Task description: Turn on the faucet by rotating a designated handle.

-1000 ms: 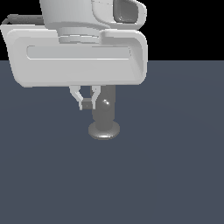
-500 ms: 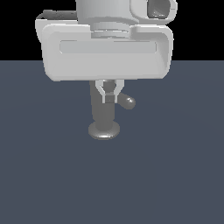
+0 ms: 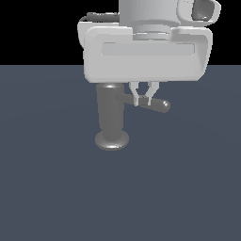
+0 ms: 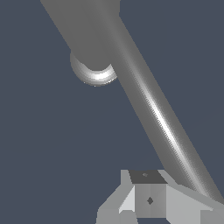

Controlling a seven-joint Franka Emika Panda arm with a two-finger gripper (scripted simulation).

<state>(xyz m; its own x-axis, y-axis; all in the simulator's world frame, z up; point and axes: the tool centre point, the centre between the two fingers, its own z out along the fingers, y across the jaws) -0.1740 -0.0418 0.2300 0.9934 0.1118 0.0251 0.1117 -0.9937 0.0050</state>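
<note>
Faucet point(image 3: 111, 115) handle point(image 3: 153, 104) points toward the exterior view's right, tool point(image 3: 144, 100) fingers slightly apart against it; rotation seemingly unfinished.

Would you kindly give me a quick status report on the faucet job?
End effector down at the handle, fingers close together; contact unclear. Faucet upright, handle pointing to exterior view's right. Nothing in the way.

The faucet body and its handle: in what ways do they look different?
The faucet body is thick and upright, while the handle is thin and sticks out sideways. The body ends on a wide round base; the handle ends in a small rounded tip. Both are shiny grey metal.
</note>
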